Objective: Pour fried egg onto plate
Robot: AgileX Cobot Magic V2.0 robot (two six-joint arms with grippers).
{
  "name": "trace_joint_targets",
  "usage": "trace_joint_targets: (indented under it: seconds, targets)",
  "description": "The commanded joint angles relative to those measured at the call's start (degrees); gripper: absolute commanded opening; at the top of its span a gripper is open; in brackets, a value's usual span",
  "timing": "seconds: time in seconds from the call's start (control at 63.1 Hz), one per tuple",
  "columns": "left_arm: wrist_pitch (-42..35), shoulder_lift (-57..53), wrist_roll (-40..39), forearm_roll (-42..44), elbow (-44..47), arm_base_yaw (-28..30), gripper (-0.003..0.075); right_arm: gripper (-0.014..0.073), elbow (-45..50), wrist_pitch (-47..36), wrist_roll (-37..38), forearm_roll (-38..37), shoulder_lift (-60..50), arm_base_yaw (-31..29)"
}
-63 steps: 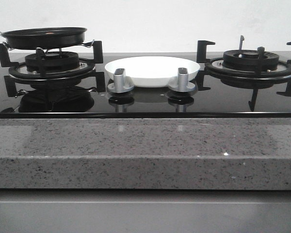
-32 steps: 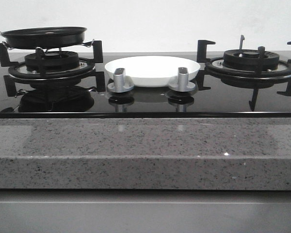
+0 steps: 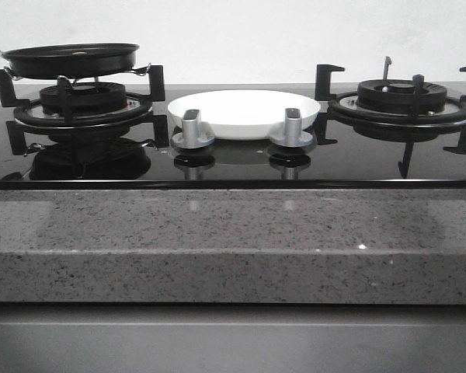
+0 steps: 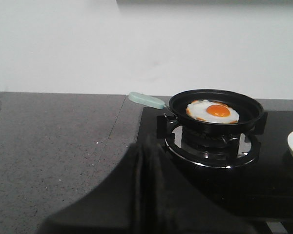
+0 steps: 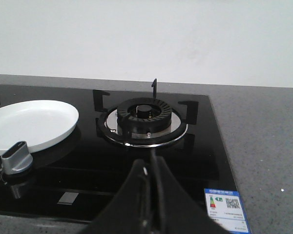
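The fried egg (image 4: 212, 111), white with an orange yolk, lies in the black frying pan (image 4: 216, 111) on the left burner. In the front view the pan (image 3: 70, 59) shows side-on and the egg is hidden but for a speck. The white plate (image 3: 245, 112) sits on the hob's middle, behind two knobs; it also shows in the right wrist view (image 5: 30, 125). My left gripper (image 4: 145, 146) is shut and empty, short of the pan's pale green handle (image 4: 146, 100). My right gripper (image 5: 150, 163) is shut and empty, in front of the right burner. Neither gripper shows in the front view.
Two silver knobs (image 3: 192, 129) (image 3: 292, 127) stand in front of the plate. The right burner (image 3: 401, 99) has black pan supports. The black glass hob (image 3: 233, 159) sits in a grey speckled counter (image 3: 233, 241). A sticker (image 5: 225, 204) is near the hob's corner.
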Motion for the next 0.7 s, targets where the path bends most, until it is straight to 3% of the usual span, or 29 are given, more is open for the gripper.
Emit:
trace_joint_targets:
  seconds: [0.0, 0.158, 0.254, 0.364, 0.491, 0.57, 0.681]
  targets:
    - [-5.34, 5.85, -0.59, -0.45, -4.12, -0.44, -0.0020, -0.0060, -5.76, -3.29, 0.10, -0.52, 7.57, -0.38]
    - [-10.28, 10.33, -0.59, -0.45, -5.31, -0.44, -0.0011, -0.0055, -8.98, -5.85, 0.10, -0.52, 15.74, -0.38]
    - [-11.51, 10.86, -0.59, -0.45, -5.31, -0.44, 0.0076, 0.0001, -8.98, -7.86, 0.10, -0.52, 17.65, -0.38]
    - [-11.51, 10.97, -0.59, -0.45, -5.31, -0.44, 0.0336, 0.0218, -8.98, -8.34, 0.10, -0.52, 18.37, -0.38]
    - [-11.51, 10.97, -0.59, -0.45, -5.31, -0.44, 0.0627, 0.0554, -8.98, -8.34, 0.10, -0.52, 18.37, -0.38]
    - [-11.51, 10.97, -0.59, -0.45, -5.31, -0.44, 0.0690, 0.0647, -8.98, -8.12, 0.10, -0.52, 18.37, -0.38]
    - [-11.51, 10.97, -0.59, -0.45, -5.31, -0.44, 0.0689, 0.0650, -8.98, -8.66, 0.10, -0.52, 18.37, -0.38]
